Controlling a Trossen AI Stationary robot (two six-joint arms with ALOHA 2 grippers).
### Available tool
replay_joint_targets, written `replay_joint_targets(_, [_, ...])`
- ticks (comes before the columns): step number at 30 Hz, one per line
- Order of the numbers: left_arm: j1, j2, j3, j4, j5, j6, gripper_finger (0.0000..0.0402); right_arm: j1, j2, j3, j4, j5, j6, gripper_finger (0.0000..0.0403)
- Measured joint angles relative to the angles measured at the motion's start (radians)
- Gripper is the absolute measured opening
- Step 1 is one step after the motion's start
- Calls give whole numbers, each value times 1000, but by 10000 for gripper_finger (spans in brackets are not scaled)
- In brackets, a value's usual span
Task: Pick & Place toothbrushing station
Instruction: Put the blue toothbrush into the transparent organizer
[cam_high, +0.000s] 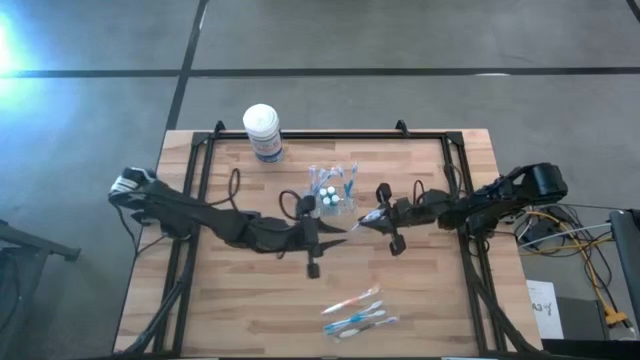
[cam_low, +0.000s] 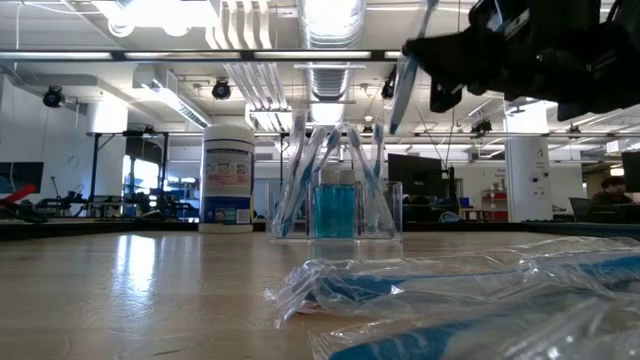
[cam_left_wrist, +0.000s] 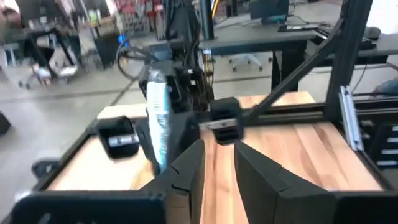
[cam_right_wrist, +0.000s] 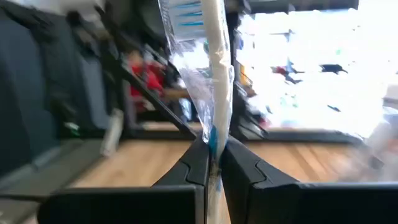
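Right tool (cam_high: 372, 222) at frame centre, clenched on a wrapped toothbrush (cam_right_wrist: 208, 74), its long axis standing up out of the jaws. The clear cup (cam_high: 333, 187), already holding brushes and tiny tubes, lies just up-left of that tool, so the right arm is nearer. Left tool (cam_high: 318, 236) hovers just below the cup, released and empty. Three wrapped toothbrushes (cam_high: 356, 312) lie lower centre on the wooden bench (cam_high: 440, 300). Canister (cam_high: 262, 132) upper left; open lab room behind.

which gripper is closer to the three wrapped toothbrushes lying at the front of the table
Left. The left gripper hangs near mid-table, behind the wrapped toothbrushes. The right gripper, shut on a toothbrush, sits beside it, slightly farther back.
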Motion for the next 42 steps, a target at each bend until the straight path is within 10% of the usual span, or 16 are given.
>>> replay_joint_targets(7, [-118,-140,-100,-117,-224,-49,19,-51,-94,33,-210,93,-59,17])
replay_joint_targets(24, [-181,-337,-604,239,-197,-232,34,-230,-8,132,-351,111,-117,17])
replay_joint_targets(42, [-192,-371,-669,258,-161,-240,39,-267,239,111,-150,141,46,17])
